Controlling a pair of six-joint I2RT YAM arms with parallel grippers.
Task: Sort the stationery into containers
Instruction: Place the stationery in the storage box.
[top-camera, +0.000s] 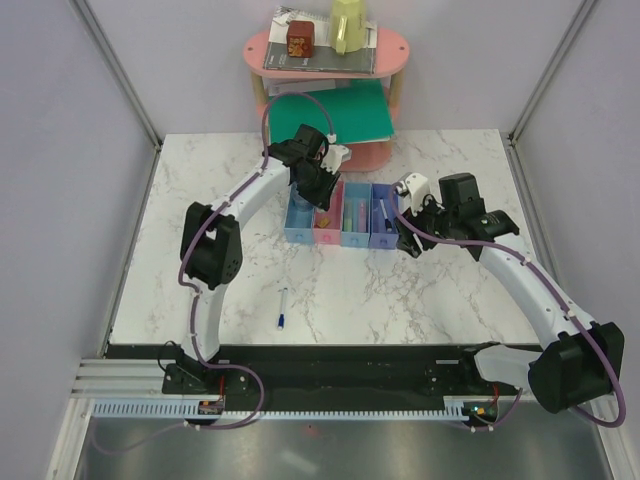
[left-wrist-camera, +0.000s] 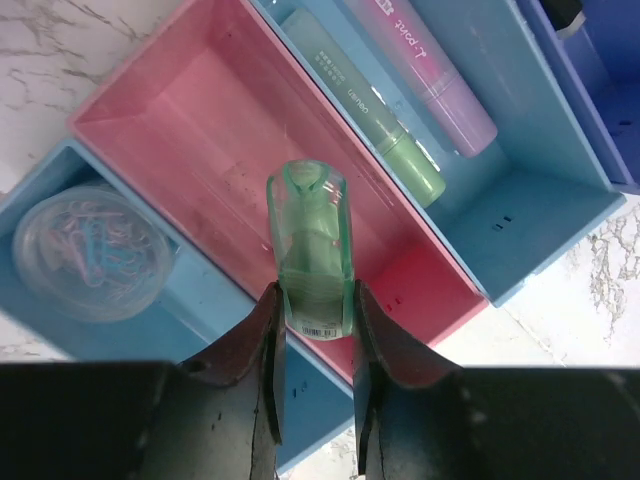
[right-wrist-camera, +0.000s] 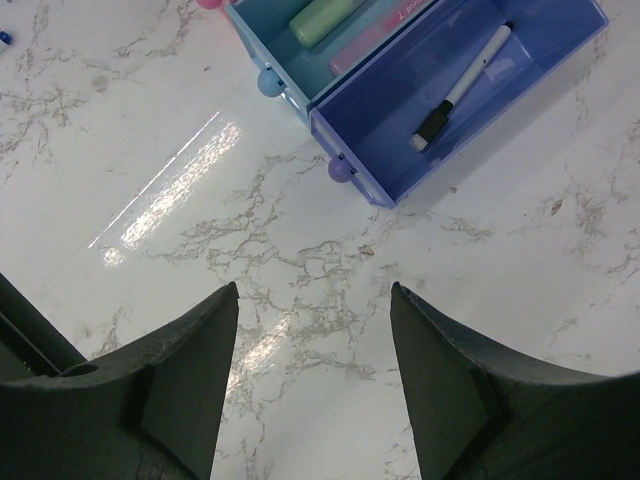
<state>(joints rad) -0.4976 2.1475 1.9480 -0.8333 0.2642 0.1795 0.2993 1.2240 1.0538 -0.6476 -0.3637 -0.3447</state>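
Four joined trays stand mid-table: light blue (top-camera: 297, 228), pink (top-camera: 327, 236), blue (top-camera: 355, 236), violet-blue (top-camera: 383, 236). My left gripper (left-wrist-camera: 315, 292) is shut on a small translucent green case (left-wrist-camera: 310, 240) with a barcode label, held above the pink tray (left-wrist-camera: 190, 110). A clear round box (left-wrist-camera: 90, 250) lies in the light blue tray. A pale green marker (left-wrist-camera: 365, 105) and a pink-purple marker (left-wrist-camera: 430, 70) lie in the blue tray. A thin black-capped pen (right-wrist-camera: 462, 82) lies in the violet-blue tray (right-wrist-camera: 520, 70). My right gripper (right-wrist-camera: 313, 290) is open and empty over bare marble near that tray. A thin white pen with a blue tip (top-camera: 283, 308) lies on the table in front.
A pink oval two-tier shelf (top-camera: 262, 48) stands at the back with grey books (top-camera: 325, 58), a brown box (top-camera: 300, 40) and a yellow-green cup (top-camera: 350, 25); a green folder (top-camera: 345, 112) lies on its lower tier. Grey walls bound the marble table (top-camera: 200, 200).
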